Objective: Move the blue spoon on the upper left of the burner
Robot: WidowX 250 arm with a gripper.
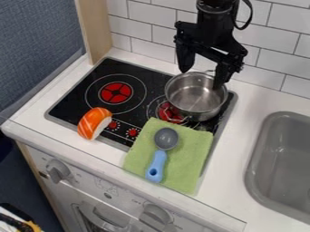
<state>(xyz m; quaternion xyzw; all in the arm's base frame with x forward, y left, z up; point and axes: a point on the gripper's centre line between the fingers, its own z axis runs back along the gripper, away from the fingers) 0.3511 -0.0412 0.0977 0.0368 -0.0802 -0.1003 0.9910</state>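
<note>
The arm [212, 23] hangs down, its tool [201, 80] spread wide.

White rectangular tiles [278, 41] line the wall behind the far edge of the glossy white counter [227, 192]. At the far left corner, a pale wooden upright [97, 27] adjoins a blue-grey textured partition [36, 50]. Right: recessed grey sink [266, 149]. Below the near edge: white front panel [91, 181], grey knobs [58, 171].

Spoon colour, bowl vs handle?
The spoon has a grey bowl and a light blue handle; shows best in the camera view.
</note>
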